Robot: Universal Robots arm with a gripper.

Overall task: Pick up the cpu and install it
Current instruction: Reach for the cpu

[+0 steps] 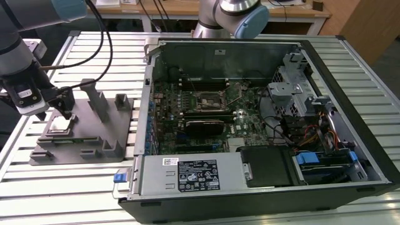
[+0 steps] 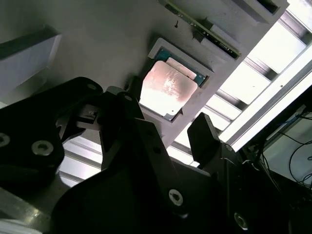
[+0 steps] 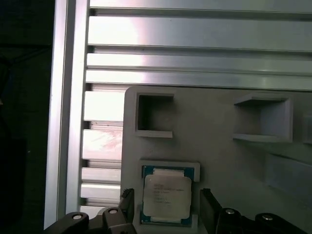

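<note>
The claw (image 1: pixel 56 115) is closed on the cpu (image 3: pixel 166 195), with one finger on either side in both wrist views. The cpu lies flat in a square recess near the grey fixture's (image 1: pixel 93 136) edge at the exterior view's left. The fixture rests on the slatted metal surface (image 1: pixel 62 197), just beside an open computer case (image 1: pixel 350 117).

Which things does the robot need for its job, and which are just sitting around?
Needed:
- cpu, lying in its pocket
- tool, closed on the cpu
- fixture, which holds the cpu
- socket on the board inside the computer

Just there:
- power supply
- drive cage
- wires
- table
</note>
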